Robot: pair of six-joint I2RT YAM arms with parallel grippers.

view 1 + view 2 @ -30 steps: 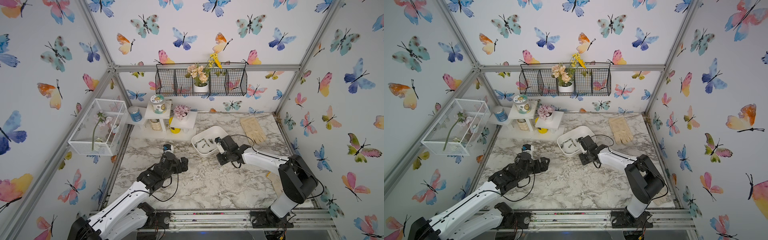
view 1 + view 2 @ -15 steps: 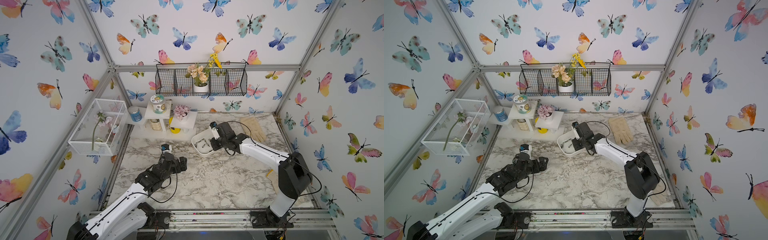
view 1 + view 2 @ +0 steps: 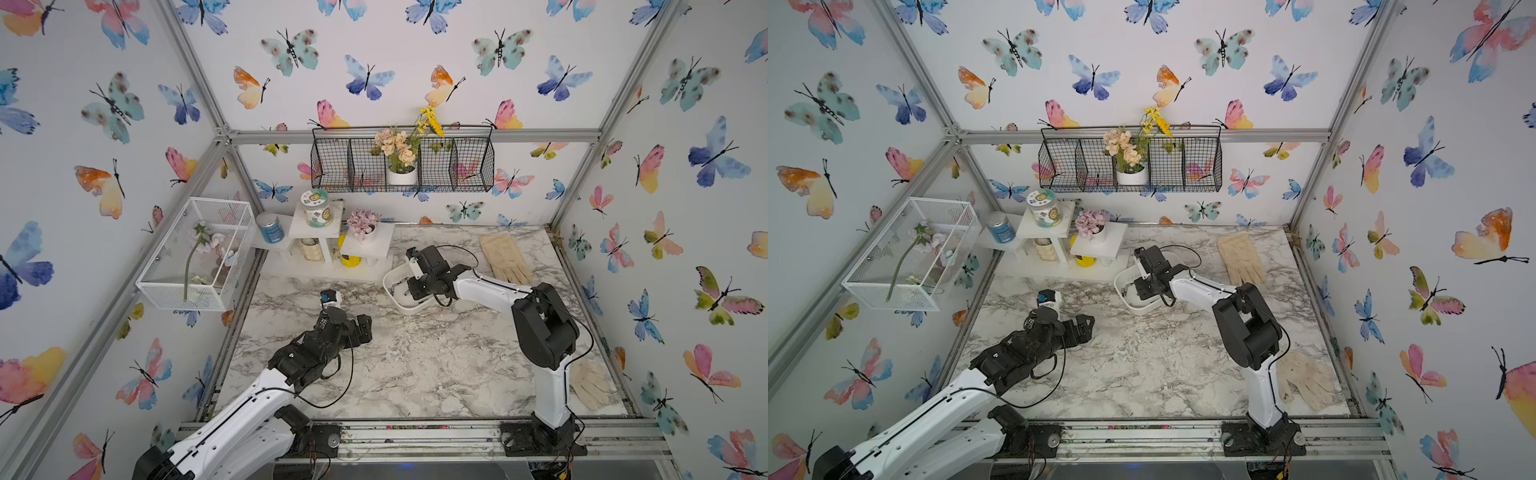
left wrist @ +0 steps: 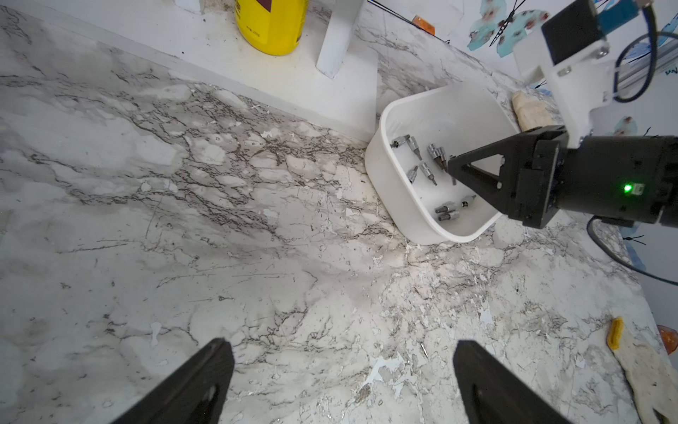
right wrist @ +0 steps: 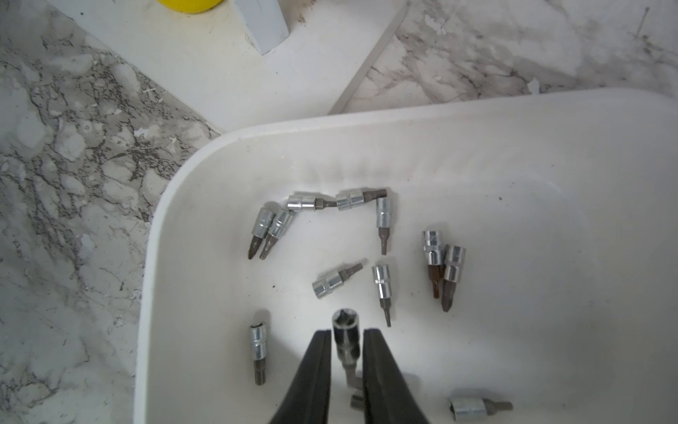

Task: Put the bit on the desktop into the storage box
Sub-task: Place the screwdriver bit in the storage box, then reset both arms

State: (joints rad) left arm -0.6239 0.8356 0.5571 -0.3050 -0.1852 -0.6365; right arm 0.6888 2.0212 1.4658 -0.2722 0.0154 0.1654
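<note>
The white storage box point(image 3: 409, 309) point(image 3: 1142, 309) point(image 4: 411, 227) point(image 5: 146, 257) stands on the marble desktop point(image 3: 436, 365) beside the shelf unit. Several silver bits point(image 5: 337, 282) lie on its floor. My right gripper point(image 5: 346, 332) point(image 3: 406, 291) point(image 3: 1136, 291) hangs inside the box, its jaws parted a little. One bit point(image 5: 346, 339) sits blurred between them with thin gaps on both sides. My left gripper point(image 4: 341, 352) point(image 3: 361, 326) point(image 3: 1086, 326) hovers low over bare marble left of the box, wide open with nothing in it.
A white tiered shelf point(image 3: 332, 245) with jars and a yellow bottle point(image 4: 271, 25) stands behind the box. One beige glove point(image 3: 505, 257) lies at the back right, another point(image 3: 590, 382) by the right arm's base. A white mesh cage point(image 3: 199, 253) hangs on the left wall.
My right arm swung from the desktop in front of the box to over and into it, and its jaws have parted slightly around the bit. The left arm has barely moved.
</note>
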